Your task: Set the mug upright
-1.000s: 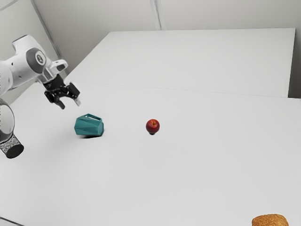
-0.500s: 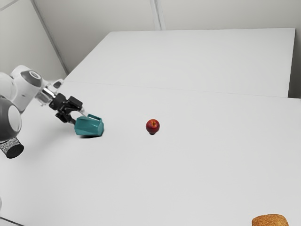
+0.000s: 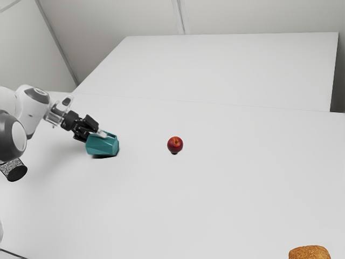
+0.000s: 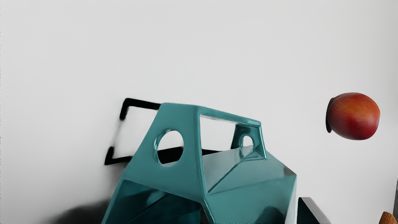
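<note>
Mug: the teal mug lies on its side on the tabletop, so it is not upright.
Handle: the boxy handle is on the uppermost side of the mug, with a round hole through each of its two ends.
Mouth: the dark, open mouth faces my wrist camera.
Claw: my claw is right up at the mug's mouth end, reaching down at a slant; it looks to be touching the mug, though the contact is partly hidden. I cannot tell how far open it is or whether it has hold of anything.
Shadow: the handle casts a black outline on the tabletop beside the mug.
Fruit: one round red fruit sits apart from the mug, towards the exterior view's right.
Bread: a brown crusty piece is well apart from both, at the exterior view's near edge.
</note>
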### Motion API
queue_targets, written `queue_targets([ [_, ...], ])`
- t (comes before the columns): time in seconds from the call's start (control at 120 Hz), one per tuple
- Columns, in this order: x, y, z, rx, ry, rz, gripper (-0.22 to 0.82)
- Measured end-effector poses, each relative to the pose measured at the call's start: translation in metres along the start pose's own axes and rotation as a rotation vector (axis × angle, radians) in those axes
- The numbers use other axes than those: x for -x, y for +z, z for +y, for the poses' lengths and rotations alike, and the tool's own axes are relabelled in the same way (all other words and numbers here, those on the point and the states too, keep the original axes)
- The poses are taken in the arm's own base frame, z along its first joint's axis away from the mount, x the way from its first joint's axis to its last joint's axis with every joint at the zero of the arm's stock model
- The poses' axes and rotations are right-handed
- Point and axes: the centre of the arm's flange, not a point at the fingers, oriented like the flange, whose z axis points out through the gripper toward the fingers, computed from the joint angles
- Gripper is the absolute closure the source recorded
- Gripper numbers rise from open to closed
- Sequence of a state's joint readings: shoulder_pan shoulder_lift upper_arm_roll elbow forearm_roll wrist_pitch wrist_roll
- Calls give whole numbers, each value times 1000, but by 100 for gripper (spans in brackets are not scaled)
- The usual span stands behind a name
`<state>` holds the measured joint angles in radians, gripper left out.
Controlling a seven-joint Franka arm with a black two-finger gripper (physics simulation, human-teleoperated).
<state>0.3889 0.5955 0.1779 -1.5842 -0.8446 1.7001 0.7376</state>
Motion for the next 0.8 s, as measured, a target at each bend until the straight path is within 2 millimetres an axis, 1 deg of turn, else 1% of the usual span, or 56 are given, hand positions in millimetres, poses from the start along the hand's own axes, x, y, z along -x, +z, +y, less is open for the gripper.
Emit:
queue_targets([
  [0.033, 0, -1, 0, 2, 3, 3, 48],
  [0.092, -1, -1, 1, 8, 11, 10, 54],
  [0.225, -3, -1, 6, 26, 27, 27, 65],
  [0.342, -7, 1, 13, 52, 39, 47, 70],
  [0.5, -11, 6, 25, 79, 55, 61, 75],
  [0.658, -8, 11, 28, 93, 54, 60, 76],
  [0.8, -9, 8, 47, 77, 82, 50, 77],
])
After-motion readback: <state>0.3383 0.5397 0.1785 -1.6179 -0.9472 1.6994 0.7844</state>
